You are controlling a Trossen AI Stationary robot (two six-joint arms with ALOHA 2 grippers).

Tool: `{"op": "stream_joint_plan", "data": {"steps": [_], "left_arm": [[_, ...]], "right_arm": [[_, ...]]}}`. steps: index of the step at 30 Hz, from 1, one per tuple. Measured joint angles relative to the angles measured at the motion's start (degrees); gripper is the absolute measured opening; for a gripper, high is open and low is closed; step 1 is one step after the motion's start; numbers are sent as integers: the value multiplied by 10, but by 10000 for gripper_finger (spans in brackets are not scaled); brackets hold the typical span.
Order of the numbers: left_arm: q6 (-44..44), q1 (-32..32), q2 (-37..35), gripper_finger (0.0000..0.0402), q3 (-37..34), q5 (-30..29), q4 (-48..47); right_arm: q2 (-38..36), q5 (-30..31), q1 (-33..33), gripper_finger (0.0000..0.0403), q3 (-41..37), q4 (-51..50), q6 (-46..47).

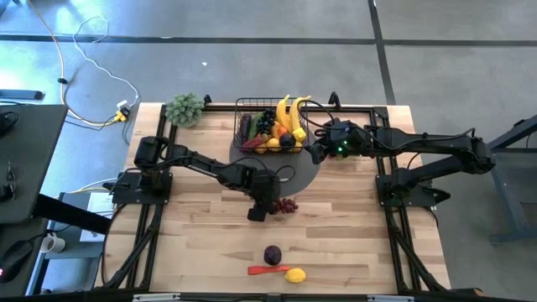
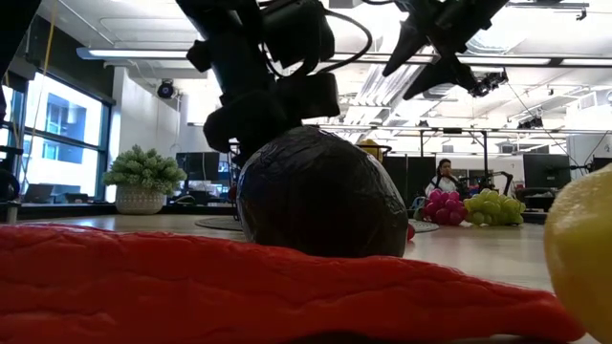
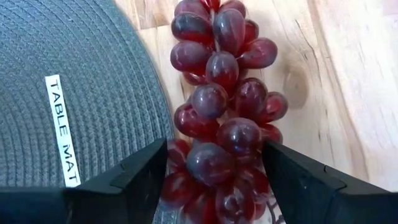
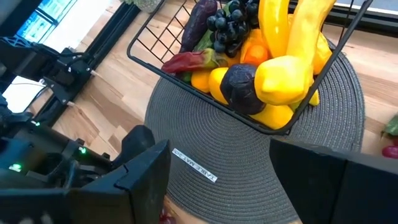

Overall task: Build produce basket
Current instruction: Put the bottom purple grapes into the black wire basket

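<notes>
The black wire basket point(image 1: 243, 113) stands at the table's far middle on a grey round mat point(image 1: 309, 174). It holds yellow bananas point(image 4: 292, 37), dark grapes point(image 4: 229, 22), lemons, an orange and a plum. A bunch of red grapes point(image 1: 288, 205) lies on the wood beside the mat's near edge. My left gripper point(image 1: 267, 208) is low over the bunch and open, one finger on either side of it. My right gripper point(image 1: 319, 153) hangs open over the mat, to the right of the basket, with nothing between its fingers. A dark plum point(image 1: 273, 254), a red chilli point(image 1: 263, 270) and a lemon point(image 1: 294, 274) lie near the front edge. My left gripper point(image 3: 214, 155) straddles one end of the red grape bunch point(image 3: 211, 163), slanting down from above. The grapes fill the gap between the two fingers point(image 3: 146, 177). I cannot tell whether the fingers touch them. The bunch lies on the wood, right beside the mat's edge point(image 3: 158, 106).
A pale-green leafy bunch point(image 1: 185, 109) sits at the far left corner. In the low view a green grape bunch point(image 2: 492, 207) lies beyond the plum point(image 2: 320, 191). Bare wood stretches between the red grapes and the front pieces. Black frame rails run along the table's sides.
</notes>
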Motion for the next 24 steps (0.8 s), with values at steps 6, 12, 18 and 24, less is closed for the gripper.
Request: {"op": "stream_joint_plan", "data": {"steps": [6,12,18,24], "left_arm": [[9,-1,0,179,0,-2,1],[24,-3,0,66,0,-2,1],[23,-3,-2,10,0,-2,-2],[26,-3,-16,5,4,-11,-24]], "right_arm": [[0,8,0,255,0,-5,2],[0,10,0,255,0,-9,8],[0,15,0,255,0,-12,13],[0,23,0,255,0,-12,13]]}}
